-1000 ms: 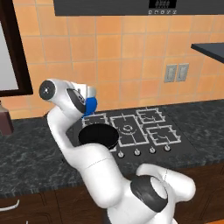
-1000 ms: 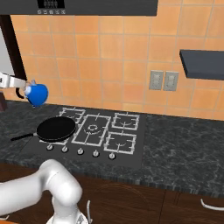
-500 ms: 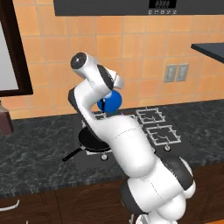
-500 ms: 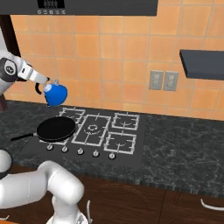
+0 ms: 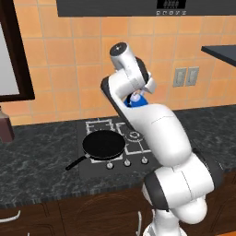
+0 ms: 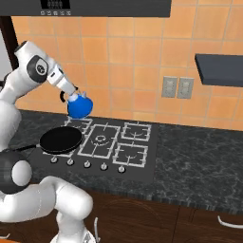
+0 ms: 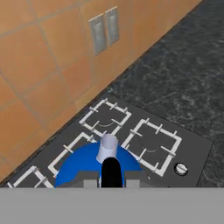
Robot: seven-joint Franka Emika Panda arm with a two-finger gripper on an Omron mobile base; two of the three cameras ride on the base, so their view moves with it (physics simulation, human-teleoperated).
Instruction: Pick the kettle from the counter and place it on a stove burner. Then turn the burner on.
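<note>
The small blue kettle [image 6: 79, 107] hangs in the air over the stove's [image 6: 135, 162] centre burner, clear of the grate. My gripper [image 6: 71, 92] is shut on its thin black handle [image 7: 111, 170], at the kettle's top. In the hand view the blue body [image 7: 81, 164] and white lid knob [image 7: 107, 147] sit just ahead of the gripper [image 7: 111, 178], with two free burners [image 7: 106, 117] beyond. In the left base view the kettle [image 5: 138, 99] peeks out from behind my arm. The dark marbled counter [image 6: 204, 152] runs along both sides of the stove.
A black frying pan [image 6: 60, 139] covers the front left burner, its handle pointing left. A row of knobs [image 6: 87, 164] lines the stove's front edge. Wall outlets [image 6: 176, 87] and a dark shelf [image 6: 219, 69] lie to the right. A brown bottle [image 5: 4, 126] stands far left.
My arm has swung right with the kettle in its grip, from beside the stove's left edge to above the centre burner. The pan has not moved.
</note>
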